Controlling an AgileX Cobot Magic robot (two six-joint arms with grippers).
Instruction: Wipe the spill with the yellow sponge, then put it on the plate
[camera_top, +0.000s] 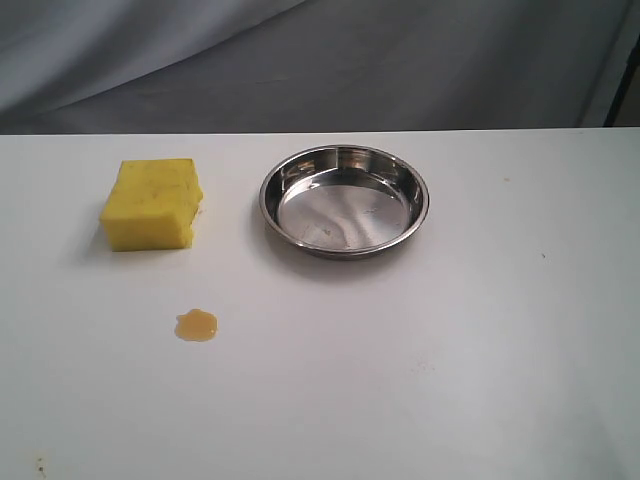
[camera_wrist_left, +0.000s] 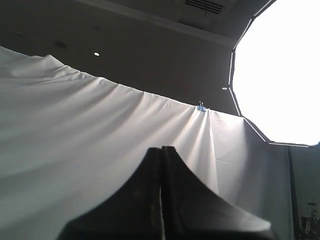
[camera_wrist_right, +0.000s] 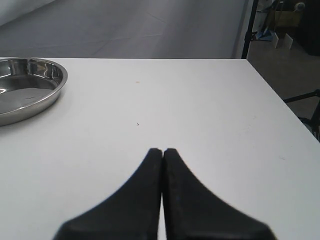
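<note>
Both shut and empty, the left claw (camera_wrist_left: 161, 148) points at a grey backdrop cloth (camera_wrist_left: 75, 150) while the right claw (camera_wrist_right: 162, 149) hangs over the white table (camera_wrist_right: 190, 100) near the plate (camera_wrist_right: 25, 95). In the exterior view the yellow sponge (camera_top: 152, 205) lies left of the plate, and the spill (camera_top: 196, 325) sits in front of the sponge.

The right tool (camera_wrist_right: 162, 152), jaws pressed together, hangs over the white table (camera_wrist_right: 190, 110) near the plate (camera_wrist_right: 47, 92).
</note>
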